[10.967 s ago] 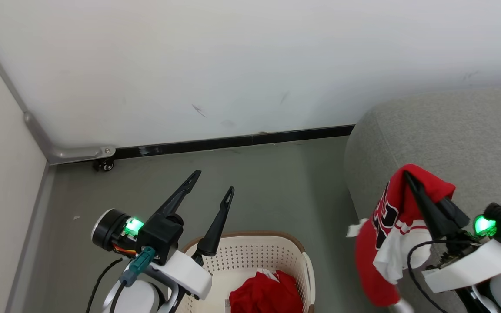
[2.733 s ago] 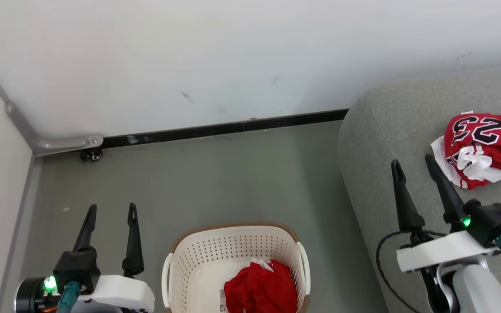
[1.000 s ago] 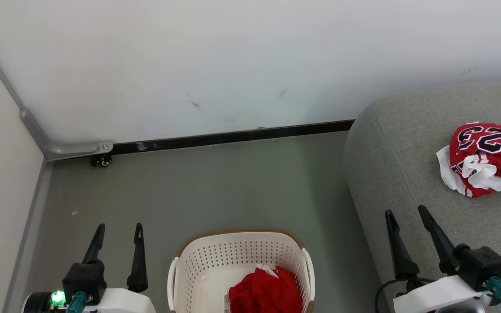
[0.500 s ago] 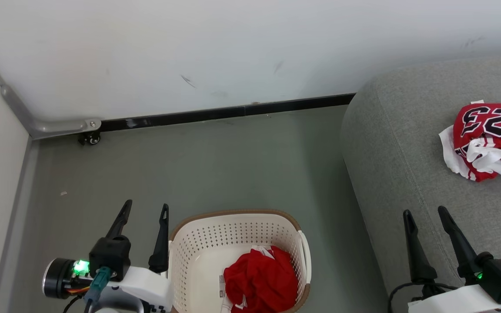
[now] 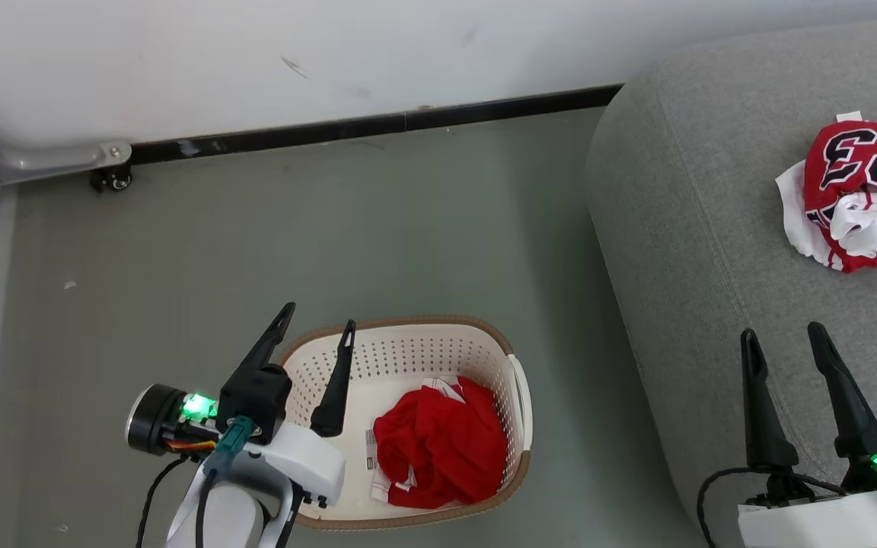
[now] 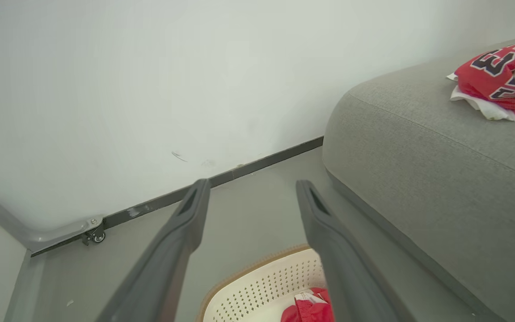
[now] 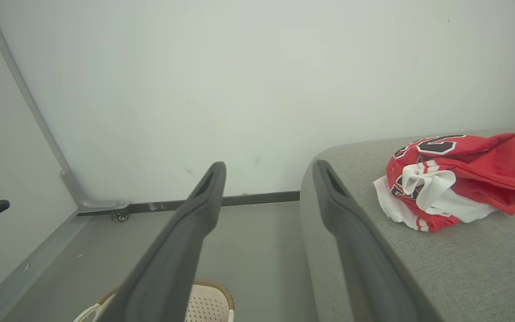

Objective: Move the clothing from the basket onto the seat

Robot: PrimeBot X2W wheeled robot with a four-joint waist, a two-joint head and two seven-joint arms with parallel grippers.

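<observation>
The cream-white plastic basket (image 5: pixel 423 354) with holes and a brown rim sits on the grey floor (image 5: pixel 180 251). A crumpled plain red cloth (image 5: pixel 438 445) lies inside it, close to the basket's right wall. The red jersey (image 5: pixel 861 175) with a black and white 23 lies bunched up on the big light grey sofa (image 5: pixel 682 228), away from its rounded left edge. The left claw (image 5: pixel 318 315) is spread wide and empty over the basket's left rim. The right claw (image 5: pixel 781 329) is spread wide and empty too, over the sofa's near edge.

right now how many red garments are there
2: the number 23 jersey lies on the grey sofa; the plainer red garment sits in the basket. Another could be hidden under it.
</observation>
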